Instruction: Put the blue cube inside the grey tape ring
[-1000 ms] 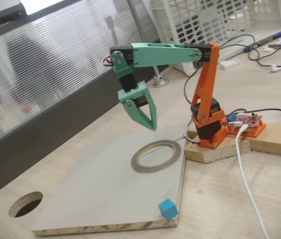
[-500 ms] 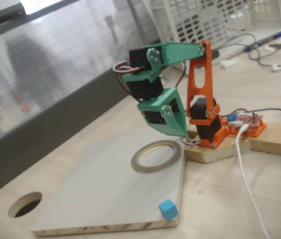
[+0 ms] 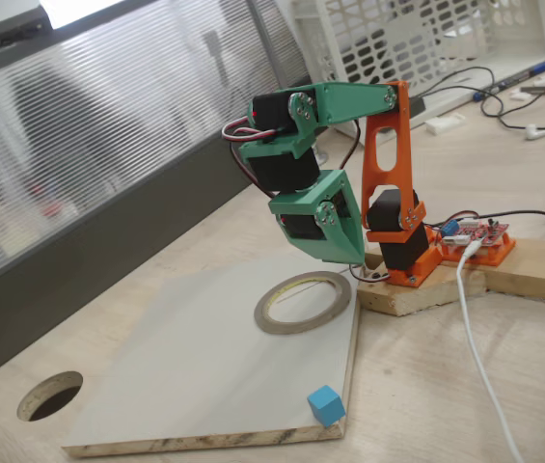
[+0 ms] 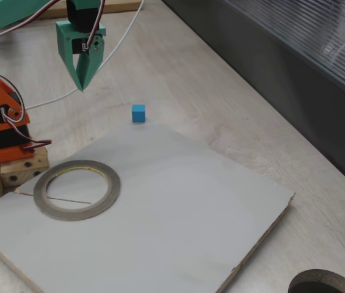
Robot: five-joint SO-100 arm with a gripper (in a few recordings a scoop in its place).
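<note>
The small sky-blue matte cube [image 3: 325, 404] sits at the near corner of the grey board [image 3: 195, 376], untouched. Beyond it lies the flat grey tape ring [image 3: 303, 302], empty. Farther back, the green fingers [image 4: 82, 82] hang narrow, holding nothing. Approach step: next, open and descend over the cube.
</note>
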